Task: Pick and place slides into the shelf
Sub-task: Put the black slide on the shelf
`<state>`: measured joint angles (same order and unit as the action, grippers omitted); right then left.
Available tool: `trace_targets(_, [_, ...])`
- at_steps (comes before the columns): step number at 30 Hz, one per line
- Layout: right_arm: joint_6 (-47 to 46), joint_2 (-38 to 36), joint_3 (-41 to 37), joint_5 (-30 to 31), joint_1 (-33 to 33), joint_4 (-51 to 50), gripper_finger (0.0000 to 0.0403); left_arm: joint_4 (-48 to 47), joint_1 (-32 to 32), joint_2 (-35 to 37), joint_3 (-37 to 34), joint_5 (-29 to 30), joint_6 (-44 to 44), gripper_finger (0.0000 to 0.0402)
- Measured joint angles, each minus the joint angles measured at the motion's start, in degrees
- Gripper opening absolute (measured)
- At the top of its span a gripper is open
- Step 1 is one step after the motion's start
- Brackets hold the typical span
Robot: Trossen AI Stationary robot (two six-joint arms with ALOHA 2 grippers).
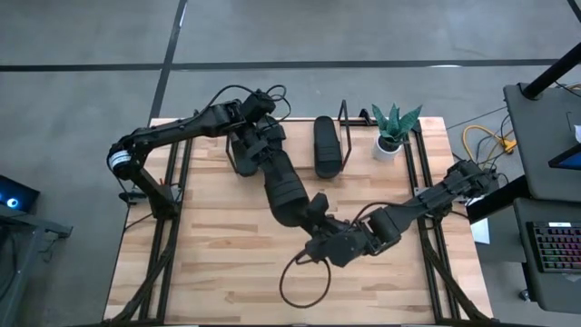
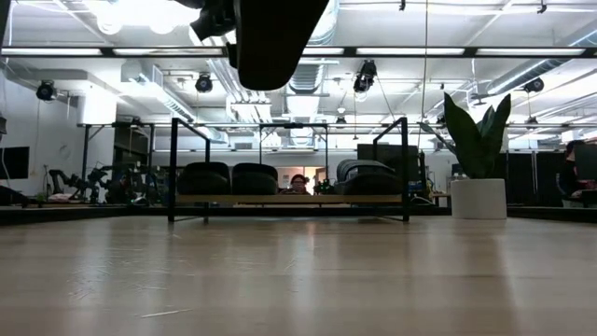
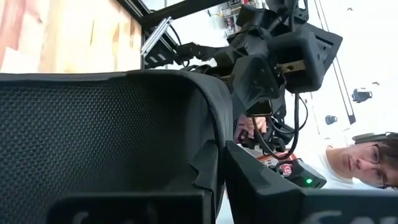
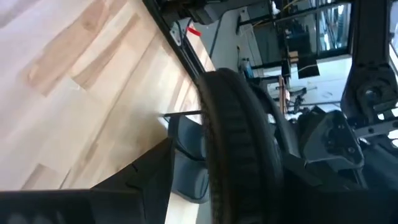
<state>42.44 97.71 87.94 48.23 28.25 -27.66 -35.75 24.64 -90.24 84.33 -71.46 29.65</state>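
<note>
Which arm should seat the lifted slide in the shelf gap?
Left, probably. The left gripper is shut at the slide end over the shelf. The right gripper grips the sole's far end, mid-table.

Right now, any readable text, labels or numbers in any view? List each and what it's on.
None readable.
Slide held between the two arms: plain black, no brand visible.
Shelf: no label visible.
White plant pot: blank.
Red tag on the table frame: too small to read.
Keyboard beside the table: keys too small to read.
</note>
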Motion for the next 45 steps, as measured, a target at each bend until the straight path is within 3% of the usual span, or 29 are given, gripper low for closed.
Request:
trace_targets(3, [0.71,0.00,0.00,0.46,-0.22,0.06,0.0193,0.99,-0.02,0.00,-0.07,0.01,0.02,0.0000])
trace_targets(6, [1.12,0.00,0.00,5.86,-0.21,1.42,0.0168,0.84,-0.02,0.00,-0.11,0.03,0.05,0.0000])
trace_targets(9, [1.93,0.01,0.01,9.45,0.10,2.60,0.0120,1.29,0.08,0.02,-0.09,-0.02,0.15,0.0000])
trace_targets(13, [2.18,-0.07,0.00,6.89,0.02,1.29,0.0043,1.87,0.00,0.02,-0.09,0.15,0.26,0.0000])
trace_targets(18, [-0.62,0.09,0.00,7.98,-0.09,0.44,0.0040,4.78,0.00,0.02,-0.09,0.45,0.15,0.0003])
trace_targets(22, [-2.22,-0.02,0.00,9.22,-0.11,0.43,0.0040,10.00,0.29,0.00,-0.28,2.20,0.01,0.0029])
trace_targets(29, [-7.72,-0.33,0.07,13.72,0.30,-0.63,0.0040,20.86,1.14,0.00,-0.37,4.58,-0.02,0.0118])
trace_targets(36, [-16.73,-0.61,0.04,15.06,0.33,-1.70,0.0040,23.69,3.18,0.07,0.27,3.54,0.01,0.0201])
trace_targets(45, [-26.96,-0.82,-0.02,14.72,-0.41,-5.41,0.0040,25.80,9.38,5.09,2.34,1.70,-2.36,0.0214])
